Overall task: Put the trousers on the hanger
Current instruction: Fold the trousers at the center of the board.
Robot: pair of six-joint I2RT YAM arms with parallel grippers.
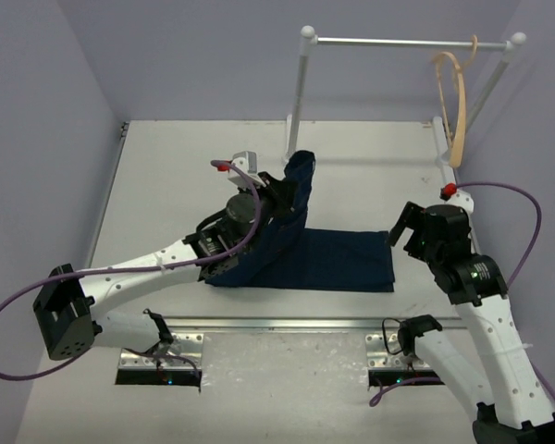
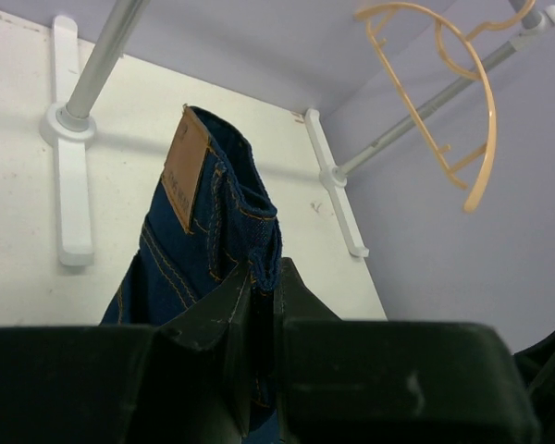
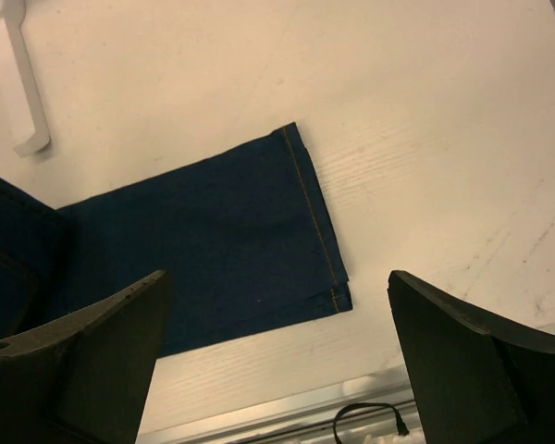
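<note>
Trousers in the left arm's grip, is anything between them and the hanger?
Nothing visible. The left fingers hold the trousers up, with open air from there to the hanger on the rail. One rail post stands just behind them, off that line.

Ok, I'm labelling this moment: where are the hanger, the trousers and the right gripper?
hanger [image 2: 491, 139]: left wrist view, on its curved wooden bar.
trousers [image 1: 328, 261]: top view, on the legs lying flat.
right gripper [image 3: 277, 275]: right wrist view, midway between its open fingertips.
</note>
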